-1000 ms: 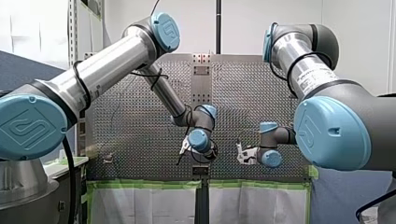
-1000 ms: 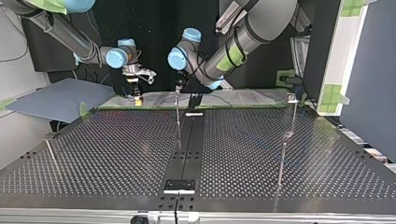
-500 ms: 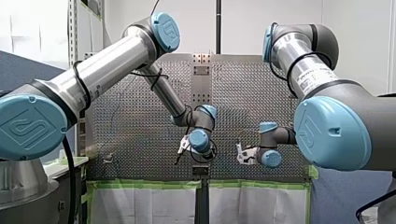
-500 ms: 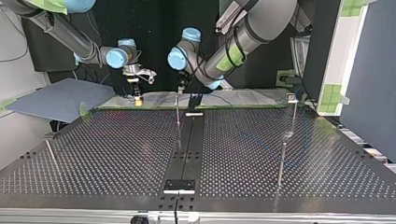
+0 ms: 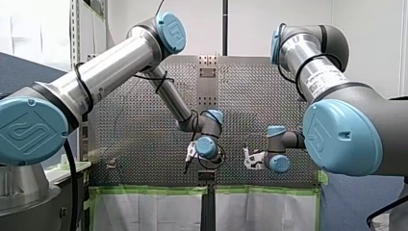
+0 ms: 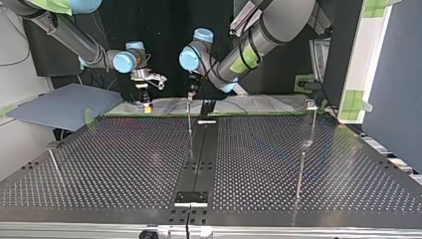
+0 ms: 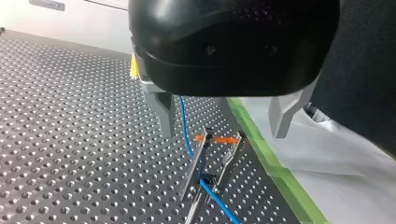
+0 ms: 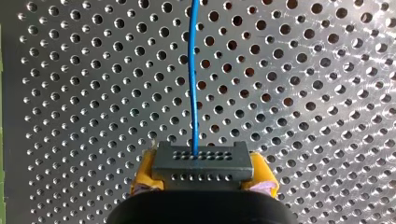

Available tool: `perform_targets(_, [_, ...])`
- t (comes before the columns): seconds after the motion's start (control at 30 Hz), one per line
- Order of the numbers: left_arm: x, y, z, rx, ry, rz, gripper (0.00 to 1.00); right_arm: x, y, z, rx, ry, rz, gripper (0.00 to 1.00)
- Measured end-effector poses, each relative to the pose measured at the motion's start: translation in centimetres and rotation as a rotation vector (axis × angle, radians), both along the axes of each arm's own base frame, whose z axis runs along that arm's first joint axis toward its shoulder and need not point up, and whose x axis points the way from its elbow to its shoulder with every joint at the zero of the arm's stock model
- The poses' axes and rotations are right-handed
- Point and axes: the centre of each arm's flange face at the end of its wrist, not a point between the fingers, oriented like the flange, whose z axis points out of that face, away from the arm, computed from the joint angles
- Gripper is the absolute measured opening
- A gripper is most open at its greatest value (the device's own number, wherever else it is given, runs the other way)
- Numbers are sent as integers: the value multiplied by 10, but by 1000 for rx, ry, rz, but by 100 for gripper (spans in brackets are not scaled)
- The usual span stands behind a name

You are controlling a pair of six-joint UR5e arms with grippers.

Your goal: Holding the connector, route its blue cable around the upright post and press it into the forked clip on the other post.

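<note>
Since 1 s ago: your left tool (image 5: 188, 156) has edged slightly lower in front view. Right tool (image 5: 248, 161) has held its position.

Left tool: metal fingers (image 7: 161, 112) spread wide, holding nothing. Forked clip (image 7: 212, 161) sits just below, btwn the fingers, with an orange band (image 7: 219, 138) across its prongs. Blue cable (image 7: 185, 123) passes close by one finger, crosses one prong and runs on past the fork's base. Can't tell if it is fully seated.

Right tool: closed on the connector (image 8: 201, 161), which is gripped btwn the yellow pads (image 8: 142, 179). Cable leaves the connector and runs straight ahead over the perforated surface (image 8: 303, 93).

Top view: right tool hangs at the surface's far edge, view's left. Left tool is near centre, with a thin upright post (image 6: 189, 122) directly under it.
</note>
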Motion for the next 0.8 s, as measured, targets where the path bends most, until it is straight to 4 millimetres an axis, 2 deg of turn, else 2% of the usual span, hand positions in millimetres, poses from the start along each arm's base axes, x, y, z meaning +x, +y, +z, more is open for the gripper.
perform_targets(0.3, [-8, 12, -16, -39, -12, 13, 100, 0, 0, 0, -1, 0, 0, 7])
perform_targets(0.8, [-1, 7, -13, -95, -85, 10, 100, 1, 0, 0, -2, 0, 1, 7])
